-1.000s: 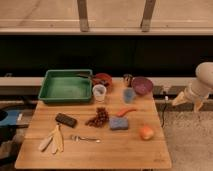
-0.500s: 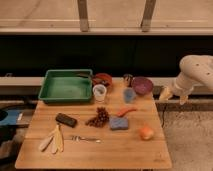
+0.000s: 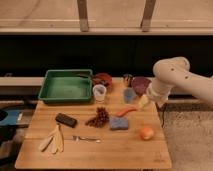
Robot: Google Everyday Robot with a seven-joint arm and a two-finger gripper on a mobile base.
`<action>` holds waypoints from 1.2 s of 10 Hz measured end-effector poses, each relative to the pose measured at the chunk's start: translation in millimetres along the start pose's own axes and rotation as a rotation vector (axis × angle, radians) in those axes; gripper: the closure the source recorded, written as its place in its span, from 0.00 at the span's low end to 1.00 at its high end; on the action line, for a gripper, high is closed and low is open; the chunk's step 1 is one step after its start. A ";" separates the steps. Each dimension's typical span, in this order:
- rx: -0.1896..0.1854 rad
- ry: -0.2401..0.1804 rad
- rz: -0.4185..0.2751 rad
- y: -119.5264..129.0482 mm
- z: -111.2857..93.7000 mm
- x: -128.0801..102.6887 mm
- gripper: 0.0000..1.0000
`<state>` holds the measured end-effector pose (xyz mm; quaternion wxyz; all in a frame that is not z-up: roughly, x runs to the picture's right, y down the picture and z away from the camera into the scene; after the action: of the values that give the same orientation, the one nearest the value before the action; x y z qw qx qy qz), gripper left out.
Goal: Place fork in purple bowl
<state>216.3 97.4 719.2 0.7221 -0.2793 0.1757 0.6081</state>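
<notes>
I have the gripper (image 3: 144, 101) hanging well above the right side of the tabletop (image 3: 125, 150), just in front of the purple bowl (image 3: 141, 84) and beside the small blue cup (image 3: 129, 95). It is partly open. The fork (image 3: 86, 138) lies flat near the front edge, well apart from the gripper, between the pale wooden utensils (image 3: 52, 141) and the blue sponge (image 3: 119, 123), in front of the black block (image 3: 66, 120).

No legible text — none on the pincer (image 3: 144, 102) near purple bowl (image 3: 140, 83).
</notes>
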 end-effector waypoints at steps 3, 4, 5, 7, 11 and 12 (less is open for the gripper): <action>-0.030 0.017 -0.189 76.6 3.4 32.5 0.30; -0.033 0.020 -0.227 89.5 4.3 41.4 0.30; -0.034 0.021 -0.242 95.0 4.3 44.9 0.30; -0.034 0.019 -0.241 94.6 3.5 44.9 0.30; -0.030 -0.002 -0.276 101.3 1.5 40.6 0.30; -0.033 -0.006 -0.318 118.2 2.7 34.5 0.30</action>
<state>107.5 138.4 678.5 0.8050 -0.3136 0.1174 0.4898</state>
